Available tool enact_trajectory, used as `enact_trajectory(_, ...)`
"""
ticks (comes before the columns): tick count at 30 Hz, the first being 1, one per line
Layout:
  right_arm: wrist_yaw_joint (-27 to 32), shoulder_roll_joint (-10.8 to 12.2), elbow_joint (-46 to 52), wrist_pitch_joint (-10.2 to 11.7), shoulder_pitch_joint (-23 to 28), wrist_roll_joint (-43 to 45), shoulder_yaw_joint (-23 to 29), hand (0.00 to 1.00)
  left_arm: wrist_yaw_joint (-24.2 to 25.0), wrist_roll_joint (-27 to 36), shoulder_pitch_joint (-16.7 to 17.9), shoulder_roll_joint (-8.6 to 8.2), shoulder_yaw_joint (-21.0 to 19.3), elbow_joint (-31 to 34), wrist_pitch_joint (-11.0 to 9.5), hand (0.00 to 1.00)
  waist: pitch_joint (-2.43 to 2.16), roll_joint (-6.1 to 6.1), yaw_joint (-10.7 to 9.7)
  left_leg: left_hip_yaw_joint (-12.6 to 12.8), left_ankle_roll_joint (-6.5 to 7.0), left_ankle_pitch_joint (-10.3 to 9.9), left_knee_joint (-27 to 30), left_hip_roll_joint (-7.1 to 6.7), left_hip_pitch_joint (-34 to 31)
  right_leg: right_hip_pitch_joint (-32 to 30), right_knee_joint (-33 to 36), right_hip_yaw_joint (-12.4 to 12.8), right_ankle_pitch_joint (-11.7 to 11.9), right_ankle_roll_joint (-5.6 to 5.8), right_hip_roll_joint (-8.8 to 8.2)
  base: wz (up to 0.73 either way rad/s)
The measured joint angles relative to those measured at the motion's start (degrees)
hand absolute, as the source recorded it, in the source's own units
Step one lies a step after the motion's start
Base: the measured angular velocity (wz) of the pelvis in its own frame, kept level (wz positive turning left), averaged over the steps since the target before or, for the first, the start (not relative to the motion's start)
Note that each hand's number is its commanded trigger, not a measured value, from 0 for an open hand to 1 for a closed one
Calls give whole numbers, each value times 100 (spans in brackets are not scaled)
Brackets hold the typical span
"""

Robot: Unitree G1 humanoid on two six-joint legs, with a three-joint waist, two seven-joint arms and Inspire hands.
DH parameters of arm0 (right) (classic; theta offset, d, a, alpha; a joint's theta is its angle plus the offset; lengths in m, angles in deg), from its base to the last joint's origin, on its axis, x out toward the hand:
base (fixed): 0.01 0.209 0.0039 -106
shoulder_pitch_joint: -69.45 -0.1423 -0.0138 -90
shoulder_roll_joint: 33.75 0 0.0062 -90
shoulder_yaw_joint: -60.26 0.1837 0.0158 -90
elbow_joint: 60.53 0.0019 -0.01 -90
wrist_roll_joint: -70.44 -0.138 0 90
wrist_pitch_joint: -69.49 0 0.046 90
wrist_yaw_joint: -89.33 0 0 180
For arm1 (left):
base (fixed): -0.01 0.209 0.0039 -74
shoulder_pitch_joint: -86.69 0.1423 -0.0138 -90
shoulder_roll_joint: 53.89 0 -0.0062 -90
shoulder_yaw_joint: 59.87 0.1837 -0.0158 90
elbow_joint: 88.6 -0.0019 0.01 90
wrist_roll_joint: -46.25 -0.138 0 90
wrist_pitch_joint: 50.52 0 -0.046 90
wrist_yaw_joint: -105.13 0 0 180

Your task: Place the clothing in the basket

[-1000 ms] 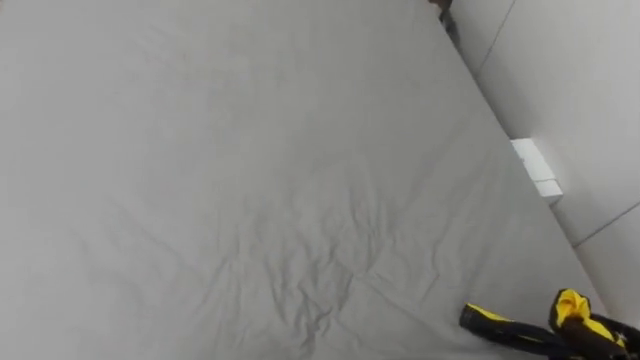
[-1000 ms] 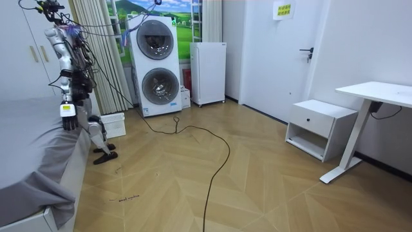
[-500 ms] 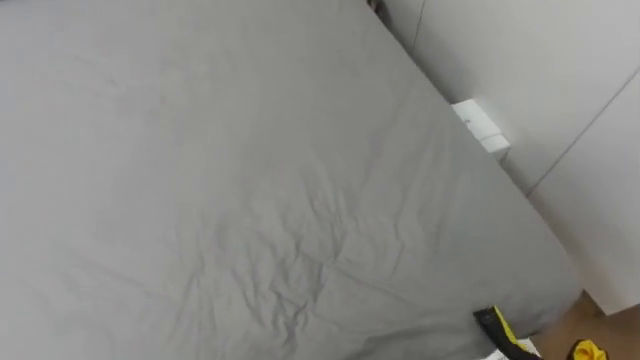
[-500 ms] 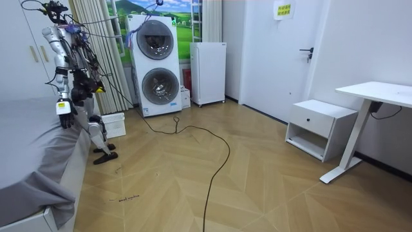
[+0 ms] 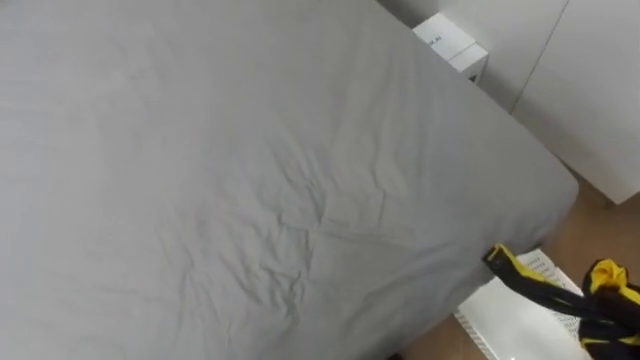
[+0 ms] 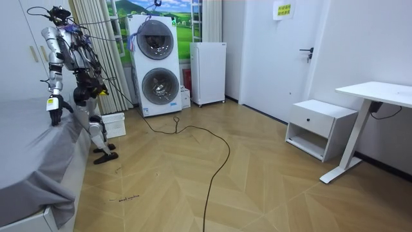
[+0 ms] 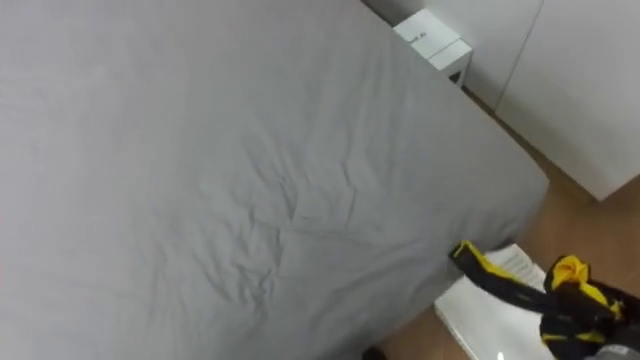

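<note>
Grey bed (image 5: 250, 170) spreads left; near right, clothes (image 5: 600, 300) dangle over the basket (image 5: 495, 318), I judge for dropping in. My left hand is open and empty.

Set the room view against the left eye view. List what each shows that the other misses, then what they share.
Room view: the robot standing beside the bed, a stacked washer and dryer, a white fridge, a door, a nightstand and a desk.
Left eye view: a black-and-yellow garment at lower right, seen over the white basket, and a small white box beyond the bed.
Both: the bed, the white basket beside it and the wood floor.
</note>
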Motion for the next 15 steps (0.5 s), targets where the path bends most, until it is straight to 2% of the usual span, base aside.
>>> enact_trajectory(2,76,-10,-14,21,-80,42,-90,100,-27,289,-110,7,202,-71,-43,0,3,69,2,3,14,8,30,-29,-132,-168,86,27,-2,4,-16,0)
enact_trajectory(4,115,-17,-110,131,-145,39,-140,100,-27,329,-124,7,300,-74,-80,0,-7,124,5,2,24,14,33,-39,-199,-247,104,29,1,4,-20,0)
enact_trajectory(6,135,-21,-178,193,-217,38,-140,100,-27,326,-137,7,301,-83,-131,0,4,155,21,5,27,19,32,-85,-232,-309,160,37,-2,1,-22,0)
enact_trajectory(7,143,-34,-209,227,-263,42,-138,51,-27,325,-144,7,297,-80,-257,0,1,169,30,6,28,22,33,-101,-257,-361,209,40,-19,-2,-30,0)
enact_trajectory(8,170,-72,-282,259,-326,41,-139,22,-27,326,-202,7,297,-78,-362,0,4,199,46,6,30,24,36,-102,-273,-376,213,41,-21,-2,-32,0)
enact_trajectory(9,183,-96,-331,275,-367,41,-139,0,-27,326,-237,7,297,-80,-371,0,4,216,51,7,31,24,38,-102,-279,-379,213,41,-25,-2,-32,0)
enact_trajectory(11,196,-188,-357,302,-424,39,-141,0,-21,325,-357,8,294,-174,-372,0,1,242,112,10,33,26,56,-110,-317,-444,264,40,-48,-8,-50,-4)
enact_trajectory(15,262,-310,-465,310,-471,-5,-138,0,-10,320,-390,8,290,-169,-415,0,2,240,163,9,34,27,133,-111,-352,-459,299,44,-98,-7,-59,3)
